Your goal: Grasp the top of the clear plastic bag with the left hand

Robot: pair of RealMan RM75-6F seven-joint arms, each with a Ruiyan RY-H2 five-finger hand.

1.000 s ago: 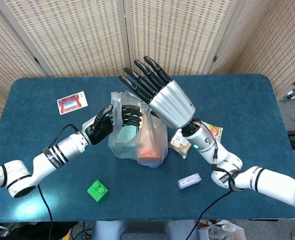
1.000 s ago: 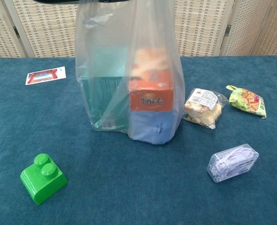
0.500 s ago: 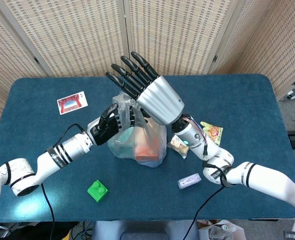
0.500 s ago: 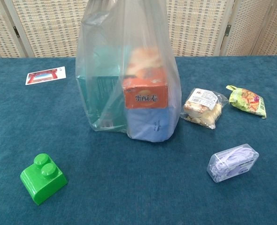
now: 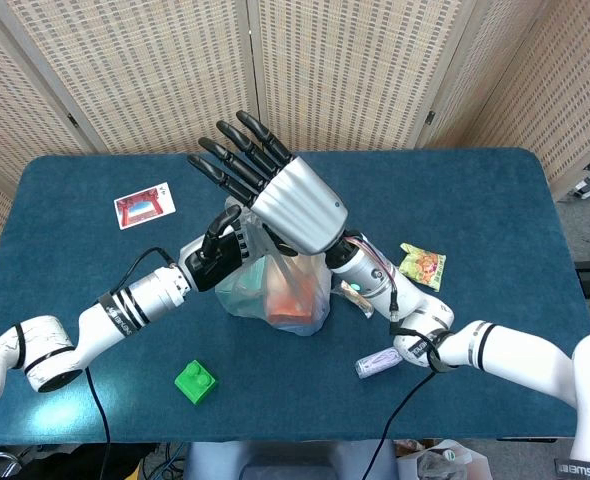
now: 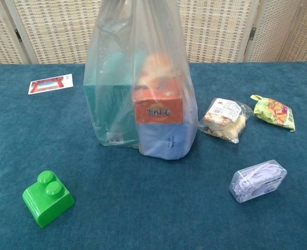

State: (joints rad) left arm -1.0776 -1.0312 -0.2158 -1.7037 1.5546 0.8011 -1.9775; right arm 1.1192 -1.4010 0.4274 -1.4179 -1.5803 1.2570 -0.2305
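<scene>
Table (image 5: pixel 495 210): blue cloth surface carrying everything in the scene.
Clear plastic bag (image 6: pixel 143 78): stands upright near the table's middle, its top drawn upward out of the chest view; inside are a teal box, an orange box and a blue pack.
Right hand (image 5: pixel 275 190): raised above the bag with fingers spread wide, holding nothing; it hides part of the bag's top in the head view.
Left hand (image 5: pixel 220 258): at the bag's upper left, dark fingers mostly open, reaching in behind the gathered plastic; it has not yet closed on the top, and the contact is partly hidden.
Progress: the grasp is not made yet; what is left is closing the left hand on the bag's top.
Small items: green brick (image 6: pixel 47 198), purple case (image 6: pixel 258 180), snack packets (image 6: pixel 225 120) and a card (image 6: pixel 50 83) lie apart from the bag.
</scene>
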